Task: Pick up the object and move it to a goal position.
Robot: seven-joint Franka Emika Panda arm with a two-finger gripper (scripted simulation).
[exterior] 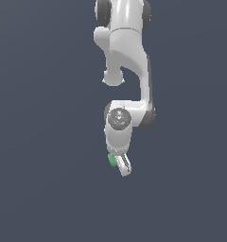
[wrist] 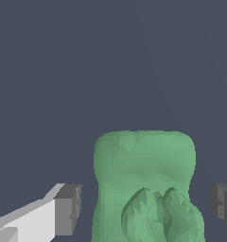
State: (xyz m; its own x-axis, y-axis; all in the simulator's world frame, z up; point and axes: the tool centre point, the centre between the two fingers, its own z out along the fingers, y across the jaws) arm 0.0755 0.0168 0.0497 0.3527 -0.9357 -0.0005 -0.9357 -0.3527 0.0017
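The object (wrist: 144, 170) is a bright-green blocky, lumpy piece with raised bumps at its near end. In the wrist view it sits between my two dark finger pads (wrist: 68, 208), with a small gap of floor on each side, so neither pad touches it. My gripper (wrist: 146, 208) is open around it. In the exterior view the white arm points down, and the gripper (exterior: 119, 164) is low over the floor. The object (exterior: 112, 160) shows only as a small green patch on the side of the fingers toward the exterior view's left. No goal marker is in view.
The floor (exterior: 44, 142) is a plain dark blue-grey surface all around. The white arm's links (exterior: 129, 52) reach in from the top of the exterior view. Nothing else is in view.
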